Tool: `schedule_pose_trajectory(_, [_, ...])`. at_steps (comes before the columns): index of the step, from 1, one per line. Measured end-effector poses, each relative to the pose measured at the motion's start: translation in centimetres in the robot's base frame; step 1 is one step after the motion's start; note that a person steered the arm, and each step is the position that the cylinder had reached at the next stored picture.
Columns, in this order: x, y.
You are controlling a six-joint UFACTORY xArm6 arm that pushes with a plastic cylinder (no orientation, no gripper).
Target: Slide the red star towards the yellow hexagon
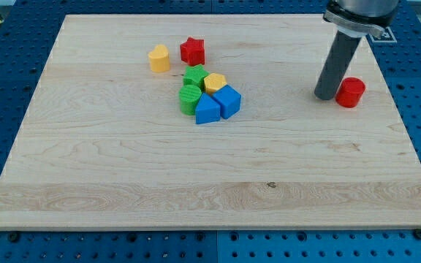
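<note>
The red star (192, 50) lies near the view's top, left of centre, on the wooden board (123, 168). The yellow hexagon (215, 82) sits below and to the right of it, inside a tight cluster of blocks. My tip (326, 96) is far to the view's right, touching or almost touching the left side of a red cylinder (351, 92). The rod rises from the tip towards the view's top right. My tip is well away from the star and the hexagon.
A yellow heart-like block (159, 58) stands just left of the red star. The cluster holds a green star (194, 76), a green round block (190, 98), a blue cube (227, 100) and a blue block (207, 110).
</note>
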State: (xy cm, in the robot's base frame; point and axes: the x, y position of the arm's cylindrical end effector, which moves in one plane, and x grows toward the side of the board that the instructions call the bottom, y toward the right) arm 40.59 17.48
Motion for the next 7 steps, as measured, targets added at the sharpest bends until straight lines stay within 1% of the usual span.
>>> schedule_pose_trajectory(2, [-5.7, -7.0])
schedule_pose_trajectory(4, [-11.8, -12.6])
schedule_pose_trajectory(6, [-15.2, -19.0])
schedule_pose_trajectory(7, [-16.0, -21.6])
